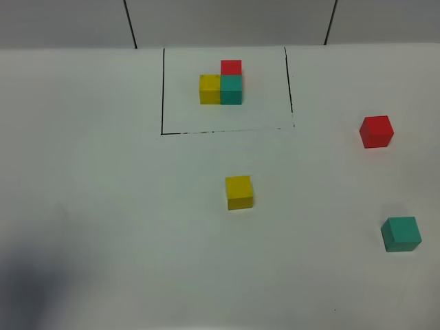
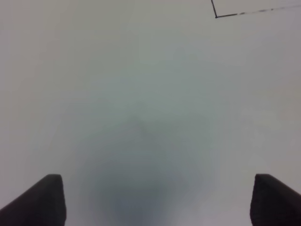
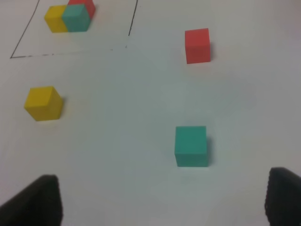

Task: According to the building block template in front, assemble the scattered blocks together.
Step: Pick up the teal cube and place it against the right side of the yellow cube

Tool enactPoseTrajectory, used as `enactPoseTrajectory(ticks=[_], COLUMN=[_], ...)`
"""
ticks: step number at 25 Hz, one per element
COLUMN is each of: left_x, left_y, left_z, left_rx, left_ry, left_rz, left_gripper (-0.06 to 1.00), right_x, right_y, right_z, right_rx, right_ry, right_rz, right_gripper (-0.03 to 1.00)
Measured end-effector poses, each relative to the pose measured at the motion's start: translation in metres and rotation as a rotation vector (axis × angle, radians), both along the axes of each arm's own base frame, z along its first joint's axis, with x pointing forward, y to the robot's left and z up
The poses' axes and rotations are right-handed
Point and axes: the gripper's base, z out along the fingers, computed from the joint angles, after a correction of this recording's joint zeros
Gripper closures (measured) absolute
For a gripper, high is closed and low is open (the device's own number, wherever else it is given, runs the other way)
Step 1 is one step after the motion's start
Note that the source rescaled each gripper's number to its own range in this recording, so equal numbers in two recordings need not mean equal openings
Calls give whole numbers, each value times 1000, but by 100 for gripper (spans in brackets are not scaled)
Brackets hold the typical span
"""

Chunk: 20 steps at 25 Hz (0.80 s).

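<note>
The template, a yellow (image 1: 210,89), teal (image 1: 232,89) and red (image 1: 231,67) trio joined in an L, sits inside a black outline (image 1: 163,89) at the back; it also shows in the right wrist view (image 3: 68,17). The loose yellow cube (image 1: 238,192) lies mid-table, the loose red cube (image 1: 376,131) at the right and the loose teal cube (image 1: 401,234) at the front right. My right gripper (image 3: 163,190) is open and empty, just short of the teal cube (image 3: 191,145). My left gripper (image 2: 160,188) is open over bare table. Neither gripper shows in the exterior high view.
The table (image 1: 103,206) is white and plain. A corner of the black outline (image 2: 216,16) shows far ahead in the left wrist view. A dark shadow (image 1: 34,289) lies on the table's front left. The wall with dark seams runs behind.
</note>
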Motion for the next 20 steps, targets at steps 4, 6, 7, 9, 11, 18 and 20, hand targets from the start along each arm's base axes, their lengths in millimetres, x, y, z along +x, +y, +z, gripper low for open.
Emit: enactPoseTrajectory(ticks=[4, 6, 7, 9, 11, 18, 20], left_x=[-29, -41, -46, -56, -63, -90, -96], left_y=[5, 7, 7, 8, 8, 11, 12], left_z=[-15, -24, -30, -38, -45, -46, -47], left_rx=[-12, -18, -21, -34, -47, -87, -91], left_ry=[-52, -74, -74, -94, -112, -245, -274], left_rz=[5, 5, 4, 2, -1, -11, -12], left_gripper=[6, 6, 6, 6, 6, 6, 6], right_x=[0, 0, 0, 0, 0, 0, 0], right_y=[0, 0, 0, 0, 0, 0, 0], right_z=[0, 0, 0, 0, 0, 0, 0], right_rx=[0, 0, 0, 0, 0, 0, 0], right_ry=[0, 0, 0, 0, 0, 0, 0], right_rz=[0, 0, 0, 0, 0, 0, 0], right_gripper=[22, 22, 22, 22, 22, 22, 22])
